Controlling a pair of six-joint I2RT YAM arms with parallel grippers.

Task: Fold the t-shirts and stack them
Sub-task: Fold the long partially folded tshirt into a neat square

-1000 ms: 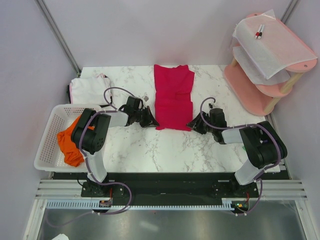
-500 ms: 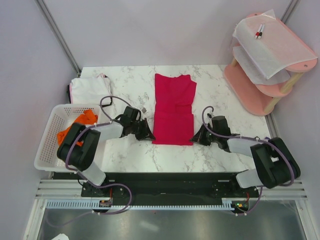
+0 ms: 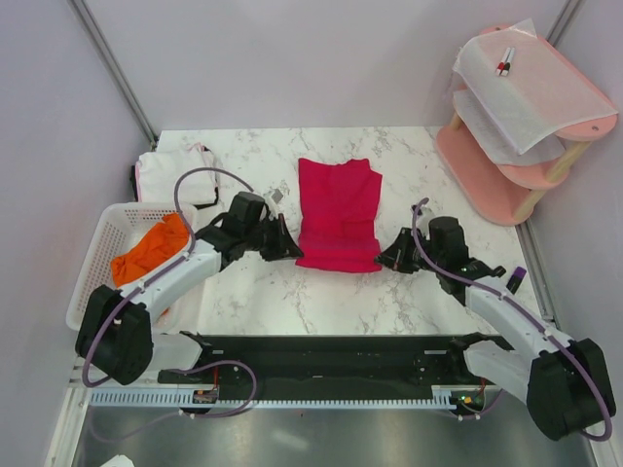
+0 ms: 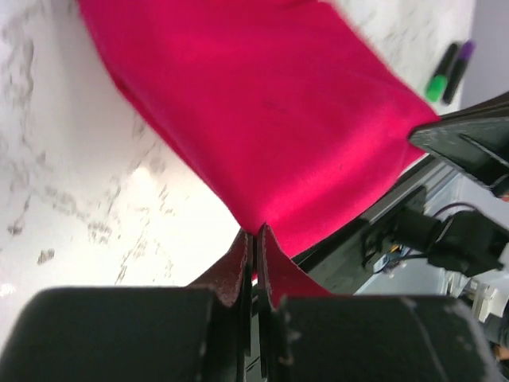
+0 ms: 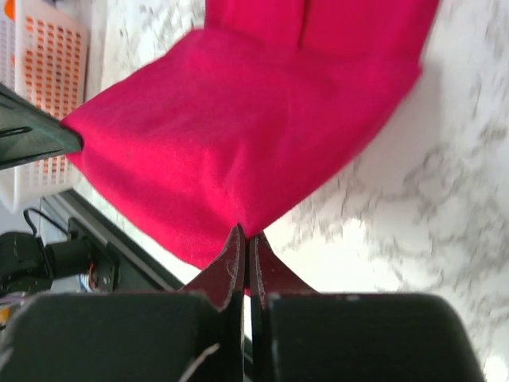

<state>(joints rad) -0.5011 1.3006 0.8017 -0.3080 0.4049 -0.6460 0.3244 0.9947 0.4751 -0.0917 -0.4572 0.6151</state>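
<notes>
The crimson-red t-shirt (image 3: 339,209) lies lengthwise mid-table, its near end raised off the marble. My left gripper (image 3: 292,249) is shut on the near left corner of the red t-shirt (image 4: 270,119). My right gripper (image 3: 385,257) is shut on the near right corner of the same red shirt (image 5: 246,135). The lifted hem hangs between the two grippers. A white t-shirt (image 3: 175,173) rests folded at the table's far left. An orange t-shirt (image 3: 148,253) sits crumpled in the basket.
A white mesh basket (image 3: 97,268) stands at the left edge. A pink tiered stand (image 3: 516,126) with translucent white sheets fills the far right corner. Green and purple markers (image 4: 447,70) lie near the right front edge, past the shirt.
The right gripper closed on the shirt's near right corner. Both arms stretched out and lifted the near hem, and the shirt now looks shorter. The orange shirt shows partly in the basket.
</notes>
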